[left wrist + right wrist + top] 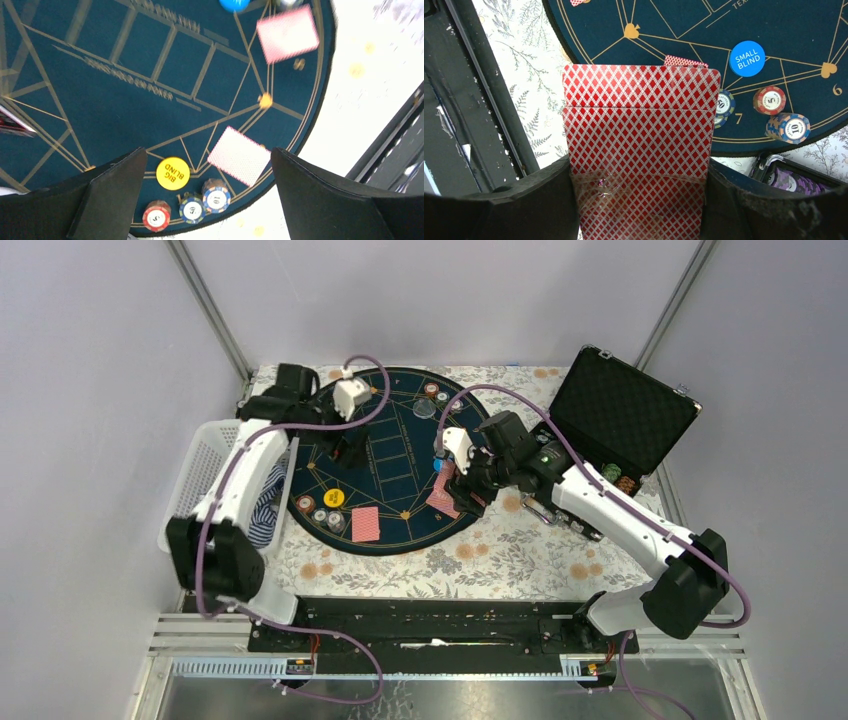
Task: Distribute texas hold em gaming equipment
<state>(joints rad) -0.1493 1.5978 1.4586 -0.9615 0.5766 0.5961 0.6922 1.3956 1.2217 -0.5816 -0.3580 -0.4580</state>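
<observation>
Floral cloth [480, 560] lay under the mat [400, 512]; we noted chips [620, 478] in the case [620, 410], right gripper [639, 172] clamping cards [639, 115], left gripper [207, 150] spread.

"BIG BLIND" on yellow button [172, 173]

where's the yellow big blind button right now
In the top view the yellow button lies on the mat at its near-left edge, beside a row of chips and left of a face-down card.
</observation>
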